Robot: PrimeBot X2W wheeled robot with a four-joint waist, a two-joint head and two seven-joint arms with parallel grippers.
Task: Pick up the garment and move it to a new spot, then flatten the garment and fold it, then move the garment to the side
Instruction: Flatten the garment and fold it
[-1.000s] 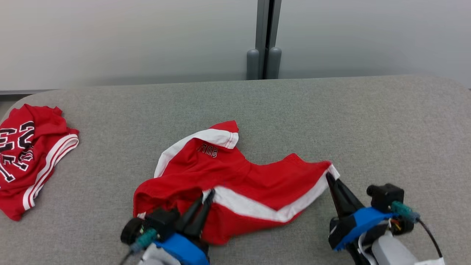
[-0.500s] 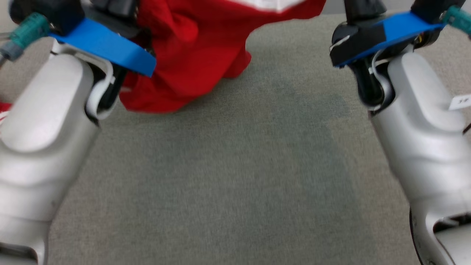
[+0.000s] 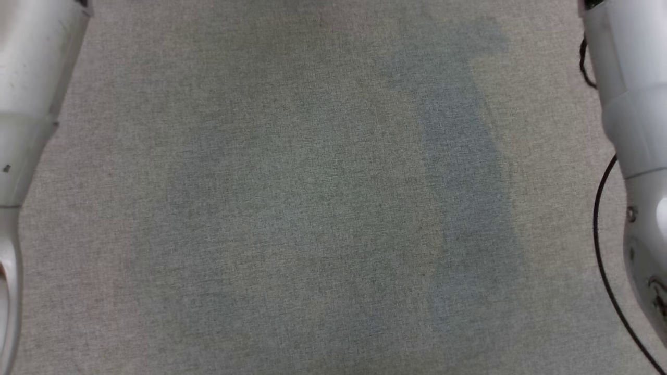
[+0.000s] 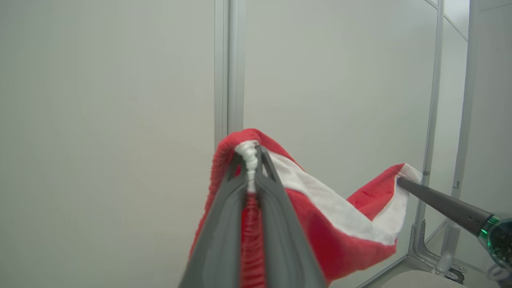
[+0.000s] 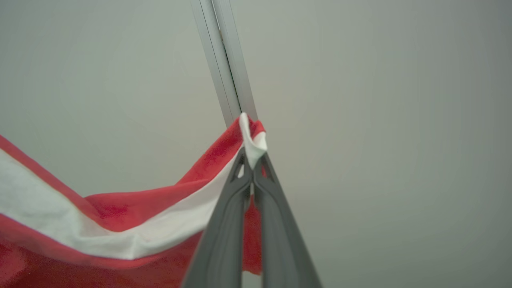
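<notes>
The garment (image 4: 340, 216) is red with a broad white stripe, and it hangs in the air between my two grippers. In the left wrist view my left gripper (image 4: 251, 154) is shut on a bunched red and white edge of it. The other arm's dark finger (image 4: 444, 202) pinches the far corner at the right of that view. Through the right wrist view, my right gripper (image 5: 252, 158) is shut on a white-trimmed corner of the garment (image 5: 120, 224), which sags away to the left. Pale forearms (image 3: 31, 78) (image 3: 633, 104) flank the head view.
A grey fabric surface (image 3: 312, 198) spans the head view, with a black cable (image 3: 604, 250) along the right forearm. Behind the raised garment stand pale wall panels and a metal post (image 4: 227, 68), also the post (image 5: 224, 60) in the right wrist view.
The garment has gone from lying on the grey surface to hanging aloft in both grippers. The head camera has tilted down, so the picture has shifted to bare surface and forearms.
</notes>
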